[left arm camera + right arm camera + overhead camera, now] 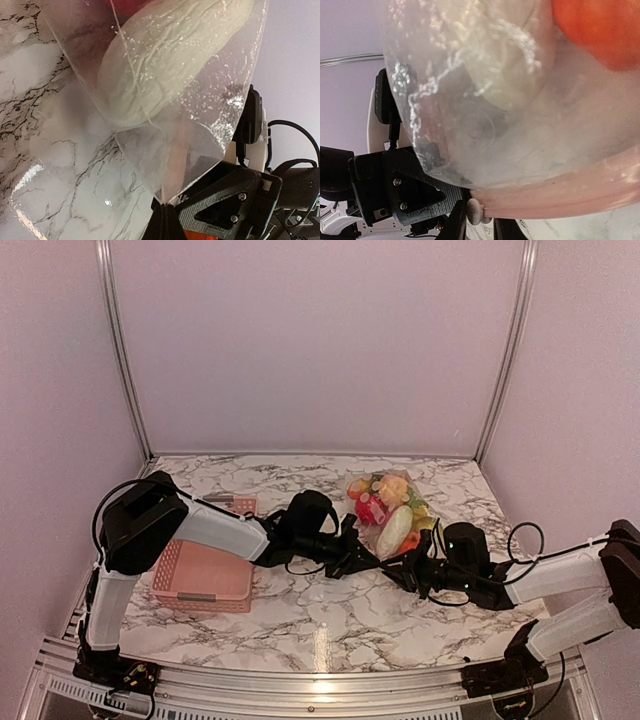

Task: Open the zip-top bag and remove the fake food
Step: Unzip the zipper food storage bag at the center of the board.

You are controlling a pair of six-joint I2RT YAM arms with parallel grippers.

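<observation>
Two grippers sit at the near edge of the clear crinkly zip-top bag (385, 502), lying on the white marble table (300, 625) with the glossy plastic fake food (395, 523) inside. The left gripper (163, 215) is clamped on a bag corner; the right gripper (479, 226) is narrow around the small white zip slider (479, 211), can't tell if it's gripping. If that slider slips out, the bag probably just drags.

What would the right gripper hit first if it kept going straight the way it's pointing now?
The clear crinkly zip-top bag: its pink zip strip sits at the fingertips of the right gripper. Behind the plastic lies whitish and orange fake food, though depth is unclear.
</observation>
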